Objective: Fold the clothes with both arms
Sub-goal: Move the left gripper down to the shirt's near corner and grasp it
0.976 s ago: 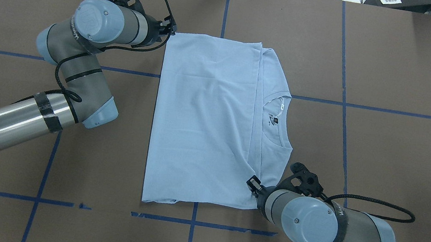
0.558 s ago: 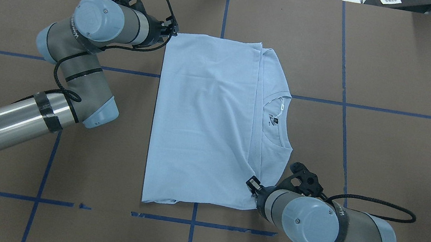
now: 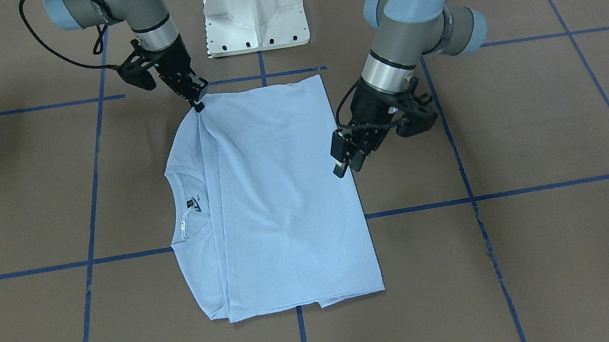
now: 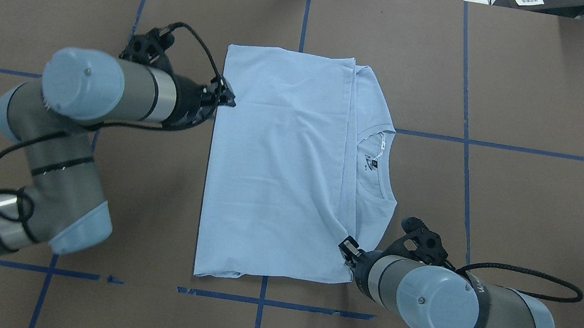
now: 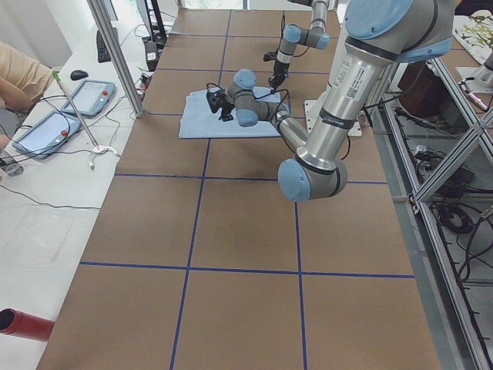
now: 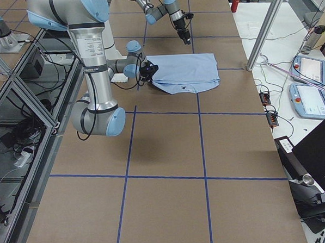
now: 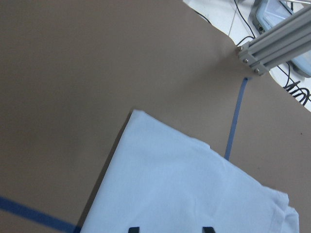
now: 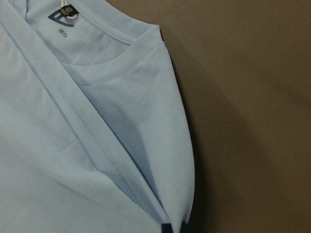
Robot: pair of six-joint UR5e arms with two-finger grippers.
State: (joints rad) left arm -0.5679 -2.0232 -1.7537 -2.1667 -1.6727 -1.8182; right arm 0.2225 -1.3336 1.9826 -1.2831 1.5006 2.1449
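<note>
Right gripper point(image 3: 197, 104) clamps T-shirt point(image 3: 284, 197) corner. Left gripper point(image 3: 347, 165) parted, empty, at T-shirt's fold edge; should pinch all layers.

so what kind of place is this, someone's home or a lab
Most likely a robotics lab: the T-shirt lies on a table papered brown with a blue tape grid, with aluminium frame posts and touchscreen pendants on a side bench.

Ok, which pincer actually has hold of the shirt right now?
The right pincer: it pinches a corner of the T-shirt at the collar end, fabric bunched at its tip. The left pincer hangs open over the opposite edge, gripping nothing.
</note>
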